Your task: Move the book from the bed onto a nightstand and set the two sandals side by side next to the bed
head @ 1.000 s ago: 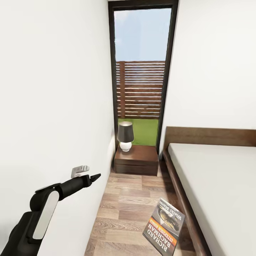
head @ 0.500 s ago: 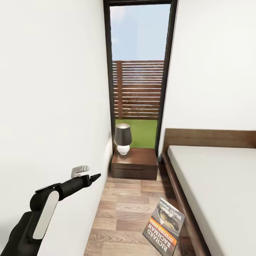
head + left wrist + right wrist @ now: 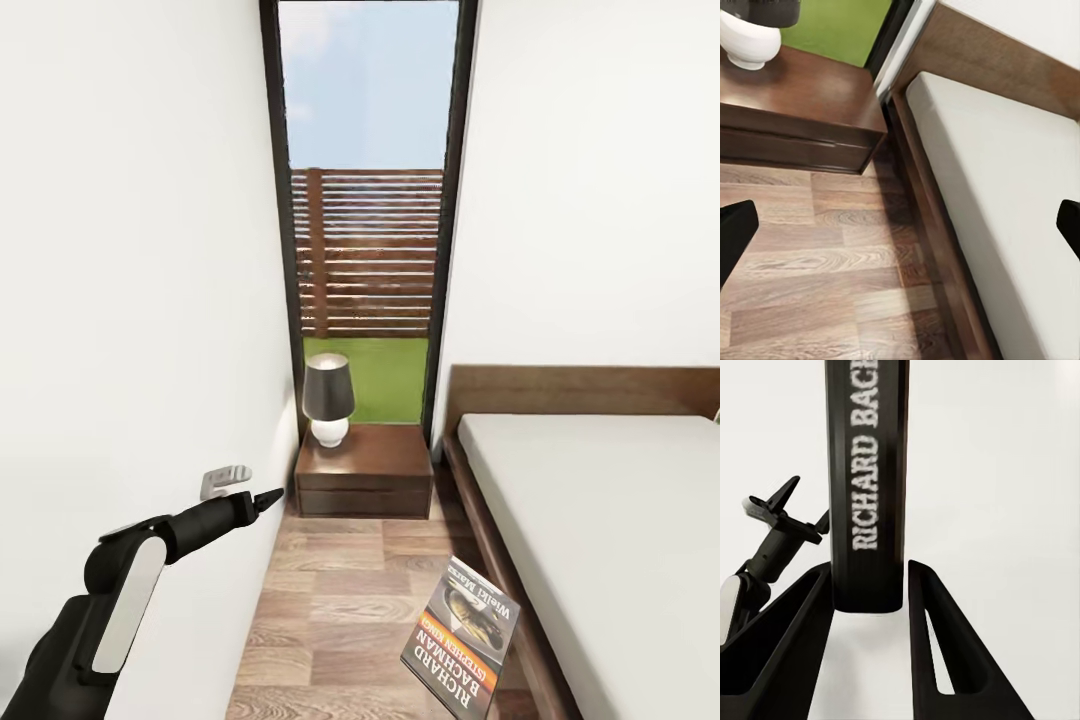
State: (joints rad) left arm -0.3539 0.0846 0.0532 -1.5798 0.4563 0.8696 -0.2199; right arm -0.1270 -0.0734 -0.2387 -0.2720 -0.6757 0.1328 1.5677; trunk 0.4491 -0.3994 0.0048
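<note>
The book (image 3: 462, 640) hangs tilted over the wood floor at the bed's near side, its grey pictured cover with an orange band facing me. My right gripper (image 3: 870, 592) is shut on its dark spine (image 3: 866, 487). My left gripper (image 3: 250, 490) is raised by the left wall, and its fingertips (image 3: 735, 229) stand far apart, open and empty. The nightstand (image 3: 365, 468), also (image 3: 795, 112), stands ahead under the window, beside the head of the bed (image 3: 620, 520). The bed's white mattress (image 3: 1005, 187) is bare. The sandals are out of view.
A dark-shaded lamp (image 3: 328, 398) with a white base (image 3: 750, 37) takes up the nightstand's left part. A white wall (image 3: 130, 300) runs close along my left. A narrow strip of plank floor (image 3: 350, 590) leads between wall and bed frame to the tall window (image 3: 365, 200).
The whole picture has shifted: the window, nightstand and bed slid left and down, so the camera moved. The left arm and the held book keep their places in the view.
</note>
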